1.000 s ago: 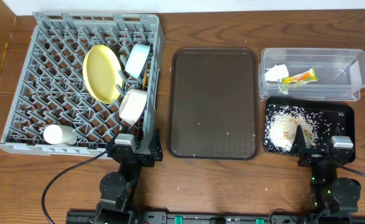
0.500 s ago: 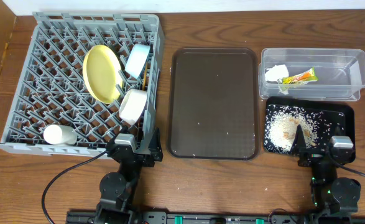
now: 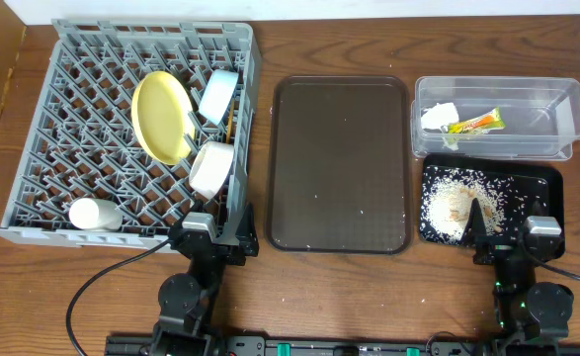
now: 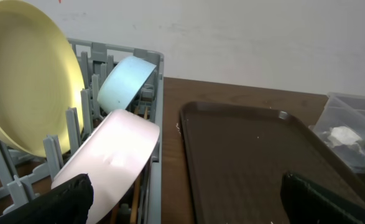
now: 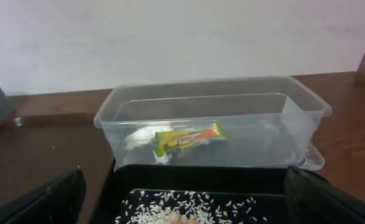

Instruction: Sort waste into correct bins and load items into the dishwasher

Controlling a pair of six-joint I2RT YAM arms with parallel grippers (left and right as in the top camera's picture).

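Observation:
The grey dish rack (image 3: 82, 119) holds the yellow plate (image 3: 161, 116), the light blue bowl (image 3: 217, 96), the white bowl (image 3: 210, 168), the white cup (image 3: 94, 214) and wooden chopsticks (image 4: 137, 196). The clear tub (image 3: 556, 124) holds the snack wrapper (image 3: 475, 123) and crumpled white paper (image 3: 438, 116). The black tray (image 3: 541, 183) holds rice crumbs (image 3: 457, 203). My left gripper (image 3: 212, 240) sits open and empty at the rack's near right corner. My right gripper (image 3: 507, 237) sits open and empty at the black tray's near edge. In the wrist views both grippers, left (image 4: 188, 199) and right (image 5: 185, 199), show wide-apart fingers.
A dark brown serving tray (image 3: 339, 163) lies between the rack and the bins, with a few specks on it. A white wall stands behind the table. A black cable loops from the left gripper's wrist out to the left.

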